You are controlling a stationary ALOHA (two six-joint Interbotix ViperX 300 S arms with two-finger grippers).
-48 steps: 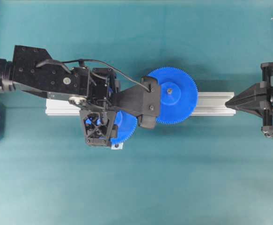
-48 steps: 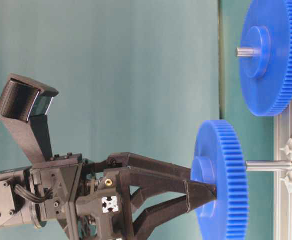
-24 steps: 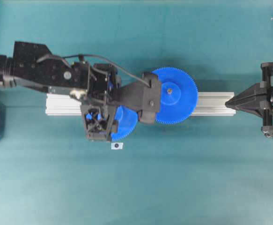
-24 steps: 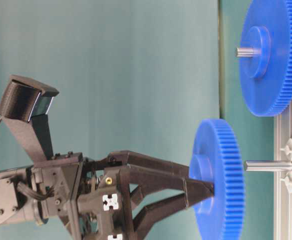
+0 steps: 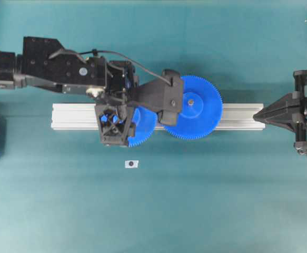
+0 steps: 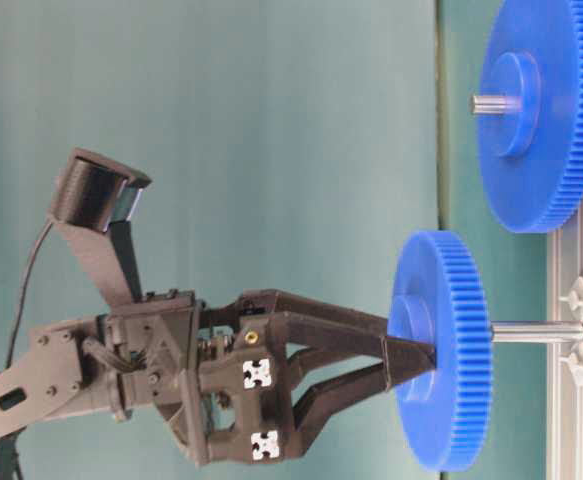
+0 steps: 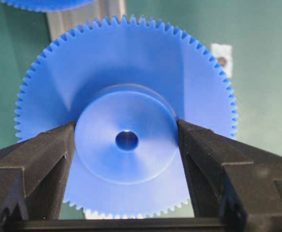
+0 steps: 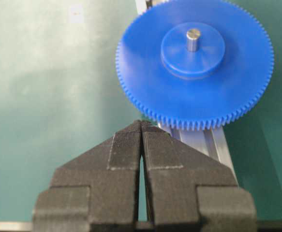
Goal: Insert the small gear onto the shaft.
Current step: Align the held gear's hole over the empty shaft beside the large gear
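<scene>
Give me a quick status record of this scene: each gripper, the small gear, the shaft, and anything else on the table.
left gripper: shut on the small gear's hub
small gear: held over the rail's edge, not on the shaft
shaft: upright on the rail, bare, tip just under the gear
right gripper: shut, empty, at the rail's right end
large gear: on the rail, pin through its hub
</scene>
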